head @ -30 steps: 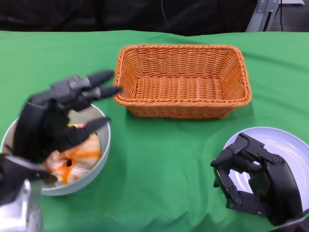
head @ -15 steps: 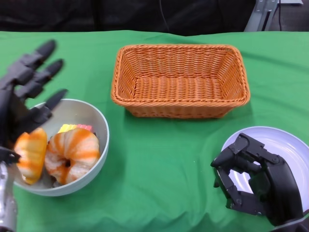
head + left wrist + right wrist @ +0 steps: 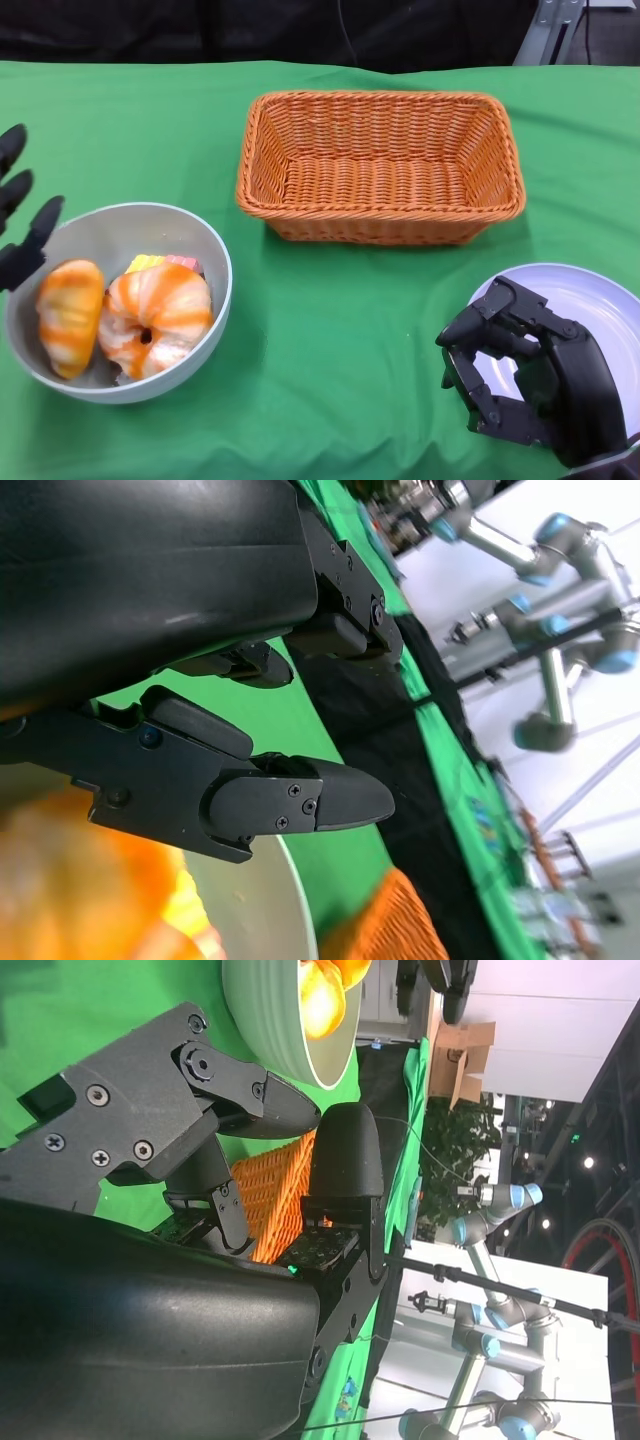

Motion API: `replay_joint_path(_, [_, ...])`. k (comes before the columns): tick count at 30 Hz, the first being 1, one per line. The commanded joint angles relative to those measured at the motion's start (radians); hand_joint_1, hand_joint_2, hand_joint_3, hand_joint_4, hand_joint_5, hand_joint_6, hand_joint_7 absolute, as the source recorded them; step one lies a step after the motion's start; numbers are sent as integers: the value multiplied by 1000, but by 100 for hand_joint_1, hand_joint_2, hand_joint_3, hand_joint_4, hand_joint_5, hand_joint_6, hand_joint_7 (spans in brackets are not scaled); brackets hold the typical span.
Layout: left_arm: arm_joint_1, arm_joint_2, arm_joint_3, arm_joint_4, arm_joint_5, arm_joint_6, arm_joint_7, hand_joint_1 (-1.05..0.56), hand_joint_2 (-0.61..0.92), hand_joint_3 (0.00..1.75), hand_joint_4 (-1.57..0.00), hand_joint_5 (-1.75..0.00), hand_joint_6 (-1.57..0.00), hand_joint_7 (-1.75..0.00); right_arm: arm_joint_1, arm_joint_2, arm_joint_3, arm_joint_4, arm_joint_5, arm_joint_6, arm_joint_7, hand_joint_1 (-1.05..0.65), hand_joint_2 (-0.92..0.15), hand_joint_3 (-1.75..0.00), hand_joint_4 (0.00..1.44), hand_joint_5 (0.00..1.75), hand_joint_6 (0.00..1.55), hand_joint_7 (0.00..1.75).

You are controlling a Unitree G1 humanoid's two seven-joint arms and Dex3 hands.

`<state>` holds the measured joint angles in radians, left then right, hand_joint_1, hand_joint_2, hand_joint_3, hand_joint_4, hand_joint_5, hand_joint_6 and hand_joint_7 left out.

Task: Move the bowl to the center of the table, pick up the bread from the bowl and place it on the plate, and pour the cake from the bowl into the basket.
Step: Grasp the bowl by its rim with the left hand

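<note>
The bowl sits at the lower left of the frame on the green table, with bread inside. The left robot hand has its fingers spread, holding nothing, at the bowl's left edge. The right robot hand is curled in with nothing in it over the plate, lower right. The basket is at top center.

We see: green tablecloth; orange woven wicker basket; pale grey bowl; orange-white striped bread w/ yellow-pink cake; pale lilac plate; black hands.
</note>
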<state>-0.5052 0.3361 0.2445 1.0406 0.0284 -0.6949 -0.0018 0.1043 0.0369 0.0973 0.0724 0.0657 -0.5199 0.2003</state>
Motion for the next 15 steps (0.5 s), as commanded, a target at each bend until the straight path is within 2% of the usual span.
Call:
replay_joint_path(1, [-28,32,0,33,2,-17,29,-65,92,49,-45,-5,-41,-1,-1,-10,-6,4,8,-1,2,-13,-54,-98,69,166,61,136])
replay_joint_path(5, [-37,34,3,50,-6,-23,35,-65,92,49,-47,-5,-42,-1,-3,-11,-7,8,9,-1,4,-13,-54,-99,70,166,61,137])
replay_joint_path(10, [-38,55,-25,68,37,5,85,-67,92,51,-46,-4,-42,-1,1,-8,-4,3,1,-1,-2,-12,-54,-99,70,165,61,137])
replay_joint_path(15, [-41,73,-55,81,61,22,82,-67,92,50,-45,-3,-42,-1,2,-5,-2,0,2,4,-4,-12,-54,-100,69,164,61,136])
